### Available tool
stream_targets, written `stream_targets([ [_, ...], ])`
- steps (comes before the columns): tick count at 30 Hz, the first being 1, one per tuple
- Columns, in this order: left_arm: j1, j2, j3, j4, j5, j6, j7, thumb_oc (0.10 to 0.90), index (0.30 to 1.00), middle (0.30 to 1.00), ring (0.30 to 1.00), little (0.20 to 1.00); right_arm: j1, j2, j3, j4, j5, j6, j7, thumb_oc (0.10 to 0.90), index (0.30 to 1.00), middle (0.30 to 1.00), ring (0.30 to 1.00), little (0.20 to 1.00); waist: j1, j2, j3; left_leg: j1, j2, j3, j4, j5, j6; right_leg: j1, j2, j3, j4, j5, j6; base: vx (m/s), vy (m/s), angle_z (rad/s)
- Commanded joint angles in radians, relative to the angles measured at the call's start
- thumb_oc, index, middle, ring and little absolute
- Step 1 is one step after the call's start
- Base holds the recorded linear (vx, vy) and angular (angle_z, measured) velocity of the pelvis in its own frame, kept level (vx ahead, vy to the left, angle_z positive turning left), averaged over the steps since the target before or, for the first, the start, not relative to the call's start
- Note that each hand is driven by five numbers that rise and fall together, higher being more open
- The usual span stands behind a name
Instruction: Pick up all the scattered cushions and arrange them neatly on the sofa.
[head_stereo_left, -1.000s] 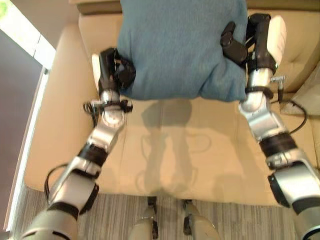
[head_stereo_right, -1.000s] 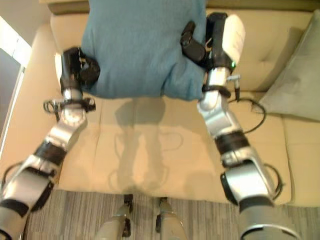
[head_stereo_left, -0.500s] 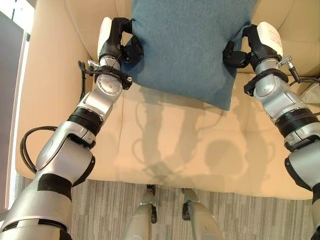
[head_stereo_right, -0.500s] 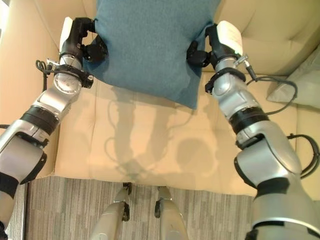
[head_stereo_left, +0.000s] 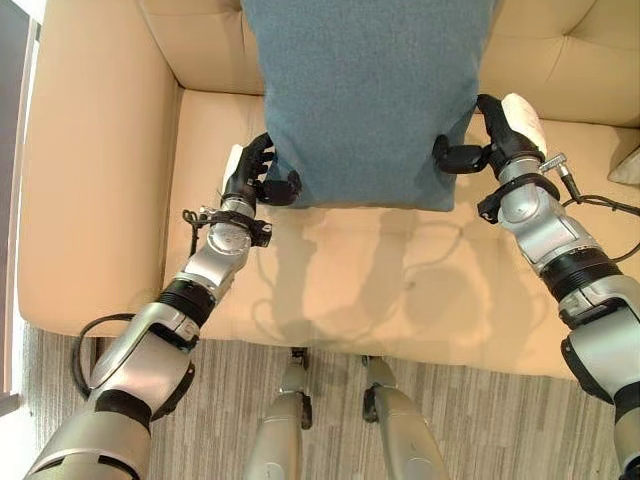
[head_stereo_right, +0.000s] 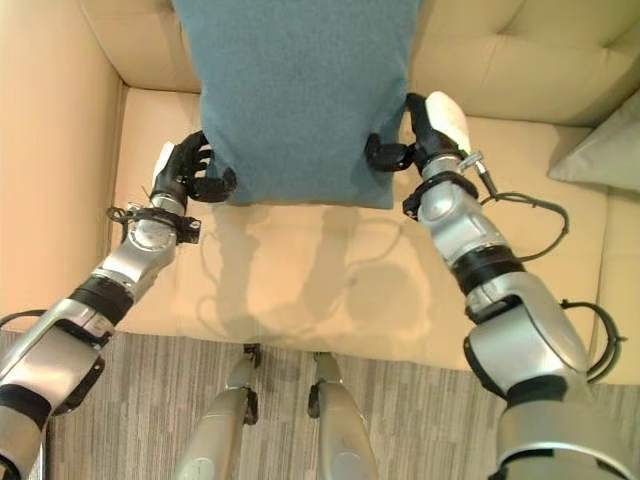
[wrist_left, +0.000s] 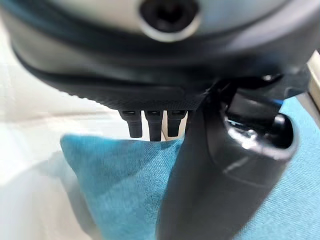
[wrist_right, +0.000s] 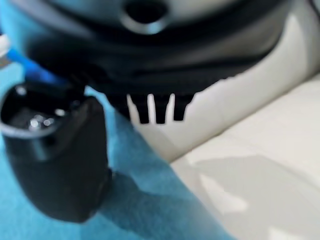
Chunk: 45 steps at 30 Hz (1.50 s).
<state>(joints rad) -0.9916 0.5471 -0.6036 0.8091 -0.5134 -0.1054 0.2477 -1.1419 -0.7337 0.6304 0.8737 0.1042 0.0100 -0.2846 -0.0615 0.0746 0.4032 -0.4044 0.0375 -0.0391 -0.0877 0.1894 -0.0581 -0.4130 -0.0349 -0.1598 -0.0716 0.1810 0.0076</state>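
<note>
Blue cushion (head_stereo_left: 365, 95) now lowered from mid-air and stood upright against the sofa (head_stereo_left: 95, 180) backrest, bottom edge on the seat — placement nearly done. Left hand (head_stereo_left: 262, 178) open at the lower left corner, thumb in front, not gripping; right hand (head_stereo_left: 478, 145) likewise open at the lower right corner. Withdrawing the hands probably next. Right of the blue cushion, well apart, a grey cushion (head_stereo_right: 600, 150) against the backrest. Nothing blocking the seat in front.
</note>
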Motion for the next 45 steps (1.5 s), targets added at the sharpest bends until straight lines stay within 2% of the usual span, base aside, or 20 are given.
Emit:
stream_targets([
  [1, -0.156, 0.067, 0.074, -0.076, -0.003, -0.134, -0.01, 0.8, 0.9, 0.9, 0.9, 0.9, -0.074, -0.032, -0.047, -0.121, 0.034, -0.095, -0.025, 0.8, 0.9, 0.9, 0.9, 0.9, 0.001, -0.013, -0.048, 0.049, -0.026, 0.044, 0.0, -0.102, -0.031, -0.029, 0.001, 0.073, 0.218, -0.242, 0.094, -0.03, 0.022, 0.0],
  [10, -0.058, 0.152, 0.179, -0.122, 0.048, -0.129, -0.02, 0.8, 0.9, 0.9, 0.9, 0.9, 0.154, -0.057, -0.211, -0.302, 0.054, -0.131, 0.01, 0.8, 0.9, 0.9, 0.9, 0.9, -0.015, -0.018, -0.068, 0.073, -0.019, 0.065, 0.0, -0.109, -0.031, 0.004, 0.001, 0.081, 0.195, -0.234, 0.092, -0.02, 0.014, -0.01],
  [12, 0.05, 0.162, 0.255, -0.186, 0.044, -0.131, -0.022, 0.8, 0.9, 0.9, 0.9, 0.9, 0.29, -0.06, -0.295, -0.383, 0.041, -0.137, 0.026, 0.8, 0.9, 0.9, 0.9, 0.9, -0.02, -0.021, -0.078, 0.091, -0.018, 0.074, 0.0, -0.113, -0.03, 0.029, 0.002, 0.083, 0.178, -0.229, 0.091, -0.03, 0.04, -0.03],
  [13, 0.228, 0.175, 0.338, -0.298, 0.056, -0.13, -0.053, 0.8, 0.9, 0.9, 0.9, 0.9, 0.475, -0.064, -0.388, -0.462, 0.011, -0.142, 0.058, 0.8, 0.9, 0.9, 0.9, 0.9, -0.023, -0.024, -0.094, 0.124, -0.015, 0.084, 0.0, -0.126, -0.025, 0.072, 0.002, 0.085, 0.154, -0.229, 0.088, 0.01, 0.041, -0.04],
  [16, 0.445, 0.154, 0.424, -0.399, 0.088, -0.127, -0.088, 0.8, 0.9, 0.9, 0.9, 0.9, 0.669, -0.036, -0.494, -0.524, -0.017, -0.148, 0.087, 0.8, 0.9, 0.9, 0.9, 0.9, -0.028, -0.029, -0.124, 0.147, -0.016, 0.096, 0.0, -0.133, -0.02, 0.113, 0.004, 0.086, 0.114, -0.217, 0.088, 0.02, 0.027, -0.05],
  [21, 0.797, 0.022, 0.547, -0.477, 0.137, -0.114, -0.138, 0.8, 0.9, 0.9, 0.9, 0.9, 0.971, 0.081, -0.613, -0.56, -0.035, -0.159, 0.142, 0.8, 0.9, 0.9, 0.9, 0.9, -0.035, -0.044, -0.165, 0.198, -0.021, 0.104, 0.0, -0.151, -0.01, 0.188, 0.008, 0.087, 0.066, -0.207, 0.088, 0.01, 0.004, -0.05],
  [25, 1.001, -0.072, 0.603, -0.403, 0.168, -0.085, -0.179, 0.8, 0.9, 0.9, 0.9, 0.9, 1.118, 0.154, -0.656, -0.501, -0.049, -0.155, 0.178, 0.8, 0.9, 0.9, 0.9, 0.9, -0.035, -0.056, -0.204, 0.241, -0.019, 0.11, 0.0, -0.159, -0.003, 0.241, 0.009, 0.082, 0.041, -0.204, 0.092, 0.02, -0.02, -0.19],
  [28, 1.097, -0.113, 0.597, -0.287, 0.243, -0.06, -0.21, 0.8, 0.9, 0.9, 0.9, 0.9, 1.178, 0.183, -0.658, -0.43, -0.08, -0.153, 0.197, 0.8, 0.9, 0.9, 0.9, 0.9, -0.032, -0.061, -0.229, 0.285, -0.014, 0.119, 0.0, -0.166, -0.001, 0.283, 0.009, 0.082, 0.039, -0.207, 0.095, 0.02, -0.034, -0.13],
  [31, 1.142, -0.161, 0.584, -0.119, 0.321, -0.036, -0.22, 0.8, 0.9, 0.9, 0.9, 0.9, 1.211, 0.202, -0.628, -0.336, -0.124, -0.153, 0.207, 0.8, 0.9, 0.9, 0.9, 0.9, -0.031, -0.065, -0.247, 0.328, -0.009, 0.122, 0.0, -0.172, 0.001, 0.321, 0.012, 0.085, 0.053, -0.226, 0.09, 0.02, -0.045, -0.08],
  [34, 1.155, -0.203, 0.569, 0.051, 0.389, -0.025, -0.216, 0.8, 0.9, 0.9, 0.9, 0.9, 1.226, 0.219, -0.591, -0.215, -0.161, -0.158, 0.202, 0.8, 0.9, 0.9, 0.9, 0.9, -0.028, -0.071, -0.239, 0.358, -0.004, 0.121, 0.02, -0.166, -0.005, 0.358, 0.013, 0.088, 0.066, -0.245, 0.079, -0.02, -0.056, 0.04],
  [36, 1.144, -0.215, 0.552, 0.147, 0.431, -0.023, -0.202, 0.8, 0.9, 0.9, 0.9, 0.9, 1.224, 0.228, -0.552, -0.119, -0.196, -0.156, 0.191, 0.8, 0.9, 0.9, 0.9, 0.9, -0.024, -0.085, -0.224, 0.339, -0.001, 0.126, 0.103, -0.181, -0.015, 0.379, 0.004, 0.079, 0.064, -0.25, 0.069, -0.1, -0.062, 0.09],
  [37, 1.143, -0.215, 0.552, 0.148, 0.431, -0.024, -0.202, 0.8, 0.9, 0.9, 0.9, 0.9, 1.223, 0.228, -0.551, -0.118, -0.196, -0.157, 0.19, 0.8, 0.9, 0.9, 0.9, 0.9, -0.026, -0.085, -0.223, 0.337, 0.0, 0.124, 0.108, -0.183, -0.015, 0.38, 0.004, 0.077, 0.063, -0.25, 0.069, -0.24, -0.061, 0.15],
  [38, 1.127, -0.226, 0.539, 0.217, 0.454, -0.016, -0.186, 0.8, 0.9, 0.9, 0.9, 0.9, 1.206, 0.238, -0.525, -0.041, -0.213, -0.143, 0.179, 0.8, 0.9, 0.9, 0.9, 0.9, -0.024, -0.107, -0.206, 0.316, -0.002, 0.142, 0.207, -0.234, -0.023, 0.368, -0.014, 0.068, 0.072, -0.247, 0.062, -0.28, -0.03, 0.23],
  [41, 1.106, -0.251, 0.522, 0.299, 0.492, -0.01, -0.179, 0.8, 0.9, 0.9, 0.9, 0.9, 1.172, 0.256, -0.502, 0.066, -0.225, -0.123, 0.168, 0.8, 0.9, 0.9, 0.9, 0.9, -0.023, -0.127, -0.201, 0.327, -0.023, 0.114, 0.391, -0.297, -0.019, 0.35, -0.031, 0.066, 0.081, -0.225, 0.059, -0.27, 0.013, 0.2],
  [43, 1.1, -0.264, 0.516, 0.32, 0.491, -0.008, -0.18, 0.8, 0.9, 0.9, 0.9, 0.9, 1.158, 0.266, -0.499, 0.111, -0.223, -0.108, 0.174, 0.8, 0.9, 0.9, 0.9, 0.9, -0.03, -0.129, -0.222, 0.361, -0.041, 0.081, 0.462, -0.299, -0.021, 0.33, -0.032, 0.069, 0.083, -0.209, 0.062, -0.16, 0.077, 0.04],
  [45, 1.094, -0.27, 0.511, 0.317, 0.48, -0.01, -0.18, 0.8, 0.9, 0.9, 0.9, 0.9, 1.15, 0.273, -0.501, 0.15, -0.217, -0.098, 0.177, 0.8, 0.9, 0.9, 0.9, 0.9, -0.045, -0.117, -0.236, 0.419, -0.033, 0.069, 0.478, -0.303, -0.025, 0.311, -0.029, 0.071, 0.089, -0.197, 0.068, -0.12, 0.097, -0.19],
])
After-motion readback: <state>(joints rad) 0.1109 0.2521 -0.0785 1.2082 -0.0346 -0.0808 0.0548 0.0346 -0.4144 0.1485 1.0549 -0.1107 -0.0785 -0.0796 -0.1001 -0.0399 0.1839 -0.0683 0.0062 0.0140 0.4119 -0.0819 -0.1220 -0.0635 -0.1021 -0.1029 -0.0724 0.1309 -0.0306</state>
